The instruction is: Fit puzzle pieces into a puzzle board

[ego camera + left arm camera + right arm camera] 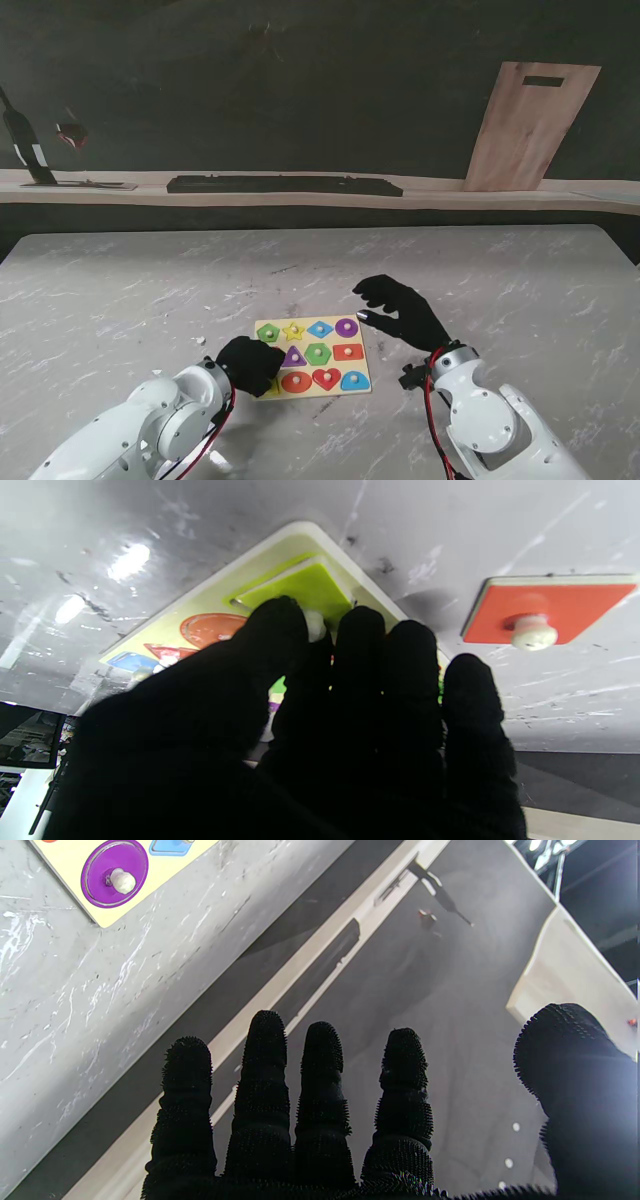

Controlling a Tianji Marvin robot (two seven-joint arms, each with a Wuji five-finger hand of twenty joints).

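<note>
The pale yellow puzzle board (364,370) lies in the middle of the table with coloured knobbed pieces seated in it, among them a purple circle (346,327) (114,872) and a red heart (326,378). My left hand (250,363) covers the board's near left corner. In the left wrist view its thumb and fingers (360,645) close on the white knob of a lime-green square piece (305,585), which sits tilted in its recess. An orange-red knobbed piece (575,605) lies on the table just off that corner. My right hand (400,310) hovers right of the board, open, holding nothing.
A wooden cutting board (530,125) leans on the dark back wall at the far right. A long black bar (285,185) lies on the ledge behind the marble table (120,300). A small white speck (200,340) sits left of the board.
</note>
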